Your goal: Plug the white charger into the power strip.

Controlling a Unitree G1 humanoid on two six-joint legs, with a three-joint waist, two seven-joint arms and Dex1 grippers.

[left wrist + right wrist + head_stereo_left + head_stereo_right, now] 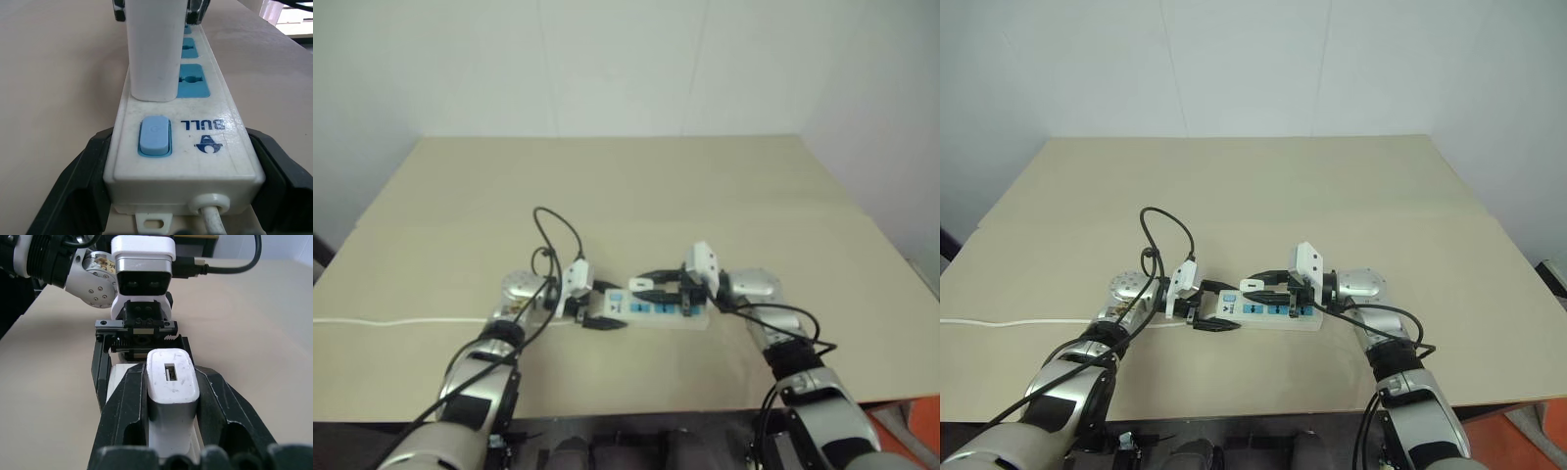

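Your tan table (1263,186) stretches wide and bare beyond the work, with open surface toward the far edge at the white wall (1253,59) and out to both sides; the near edge runs just below your forearms.

The power strip (1258,311) lies flat near that front edge, its long axis running left to right across your view, sockets facing up. Its thin white cord (1009,322) leaves the left end and trails off toward the table's left edge.

Your left gripper (1209,318) comes in from the left and points right along the strip. Its two black fingers (80,181) are clamped on the switch end, one on each long side, with the blue rocker switch (155,135) between them and the cord exiting toward the wrist.

Your right gripper (1268,286) reaches in from the right and points left, roughly level. Its fingers (124,406) are closed on the white charger (171,387), pinching it by its two sides.

From the left wrist, you see the charger (154,49) standing upright over the strip, its long axis vertical and its lower end down at the strip's top face beside the nearest blue socket (193,81), just past the switch. You cannot tell whether the prongs are seated. From the right wrist, the charger's small USB port (171,373) faces the camera.

The two grippers face each other nearly tip to tip over the strip.
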